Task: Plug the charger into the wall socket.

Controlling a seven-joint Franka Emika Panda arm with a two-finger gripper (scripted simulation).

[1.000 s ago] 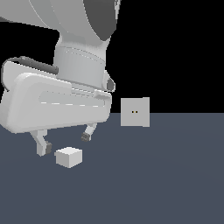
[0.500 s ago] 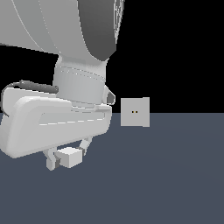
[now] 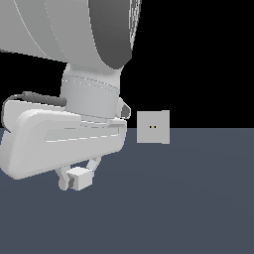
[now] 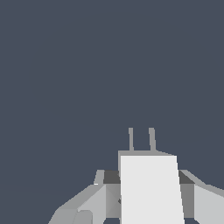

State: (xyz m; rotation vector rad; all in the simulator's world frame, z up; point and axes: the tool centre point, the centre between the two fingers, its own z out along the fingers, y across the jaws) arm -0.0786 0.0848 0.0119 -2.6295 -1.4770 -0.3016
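Charger [image 3: 81, 178] sits between the tool's [image 3: 77, 179] fingers, clamped.

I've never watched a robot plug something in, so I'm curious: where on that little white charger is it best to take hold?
On its two flat side faces, coming from above, prongs left free. The charger is a plain block with two thin prongs at one end; the fingers already sit against opposite sides. In the exterior view the gripper holds it, apart from the socket.
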